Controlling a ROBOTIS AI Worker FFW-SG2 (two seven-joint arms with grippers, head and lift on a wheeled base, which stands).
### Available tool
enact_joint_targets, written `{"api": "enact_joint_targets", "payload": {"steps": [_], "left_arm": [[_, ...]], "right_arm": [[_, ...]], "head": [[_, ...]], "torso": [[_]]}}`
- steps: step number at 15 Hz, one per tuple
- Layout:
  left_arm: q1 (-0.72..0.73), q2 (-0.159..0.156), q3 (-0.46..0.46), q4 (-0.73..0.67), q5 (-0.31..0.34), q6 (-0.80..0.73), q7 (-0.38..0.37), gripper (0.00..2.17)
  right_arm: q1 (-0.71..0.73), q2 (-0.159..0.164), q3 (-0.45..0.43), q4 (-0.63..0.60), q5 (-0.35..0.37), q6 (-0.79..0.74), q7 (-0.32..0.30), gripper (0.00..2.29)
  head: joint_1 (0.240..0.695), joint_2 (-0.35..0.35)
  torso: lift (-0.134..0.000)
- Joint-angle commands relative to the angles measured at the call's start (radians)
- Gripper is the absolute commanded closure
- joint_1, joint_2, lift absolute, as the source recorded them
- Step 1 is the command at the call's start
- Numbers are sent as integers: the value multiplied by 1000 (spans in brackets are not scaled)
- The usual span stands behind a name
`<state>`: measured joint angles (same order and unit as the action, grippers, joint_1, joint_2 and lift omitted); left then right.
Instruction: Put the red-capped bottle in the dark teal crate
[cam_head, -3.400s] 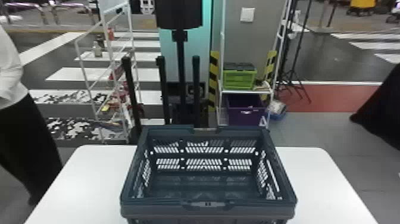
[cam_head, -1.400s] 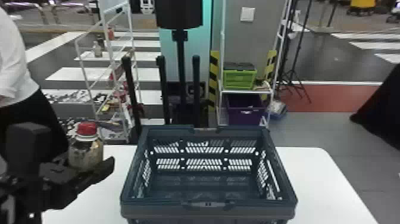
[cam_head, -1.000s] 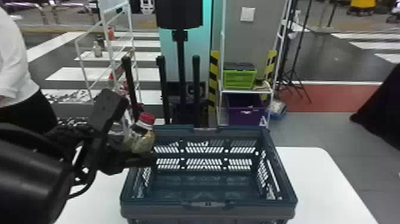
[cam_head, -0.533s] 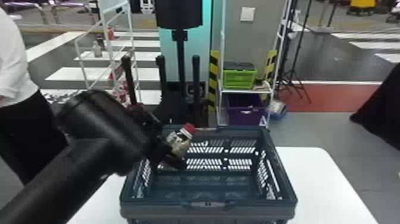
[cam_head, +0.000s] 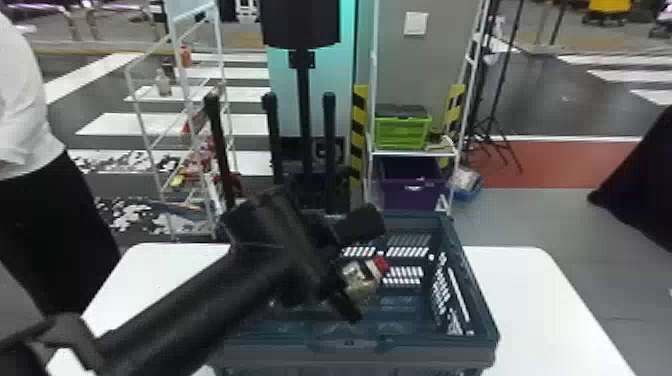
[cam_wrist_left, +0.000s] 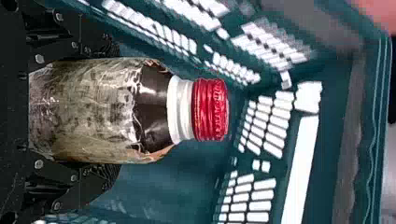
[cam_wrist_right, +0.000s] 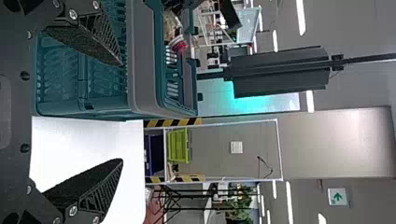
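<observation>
Bottle gripped in the left pincer, tilted, its length aligned with the grip, cap outward and upward, over or just inside the crate. Right pincer is empty, spread, outside; lowering looks like the left's job.

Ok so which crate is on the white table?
The dark teal crate; the lime green one and the purple one stand beyond the table.
</observation>
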<state>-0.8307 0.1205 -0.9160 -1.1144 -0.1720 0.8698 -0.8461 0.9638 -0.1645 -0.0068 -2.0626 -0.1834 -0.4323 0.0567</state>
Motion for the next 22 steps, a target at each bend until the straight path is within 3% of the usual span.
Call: {"api": "enact_joint_targets", "payload": {"steps": [1,3,7,8,10,11,17,19,22], "left_arm": [[-13,-70,-14,168,-47,-186,-8,2145],[-25,-96,-37,246,-69,-254,-8,2145],[-33,-93,-61,277,-72,-288,-4,2054],[-33,-90,-63,277,-67,-285,-8,1771],[-34,-85,-63,274,-54,-278,2,83],[-34,-82,-63,271,-52,-272,8,-2],[-41,-48,-6,182,-52,-208,12,39],[-34,-16,48,79,-55,-116,5,53],[-11,34,204,-71,-52,-5,7,56]], "right_arm": [[4,3,-1,12,-1,-29,0,151],[3,7,-1,19,-4,-38,0,151],[-13,10,1,26,-5,-29,0,151],[-16,10,1,26,-5,-22,0,151],[-19,11,1,29,-5,-16,0,151],[-19,10,1,29,-5,-16,0,151],[-19,10,-1,30,-7,-16,0,151],[-16,10,-2,30,-10,-19,0,151],[-13,11,-2,27,-10,-19,0,151]], "head": [[499,0],[499,0],[499,0],[499,0],[499,0],[499,0],[499,0],[499,0],[499,0]], "torso": [[0],[0],[0],[0],[0],[0],[0],[0],[0]]}}
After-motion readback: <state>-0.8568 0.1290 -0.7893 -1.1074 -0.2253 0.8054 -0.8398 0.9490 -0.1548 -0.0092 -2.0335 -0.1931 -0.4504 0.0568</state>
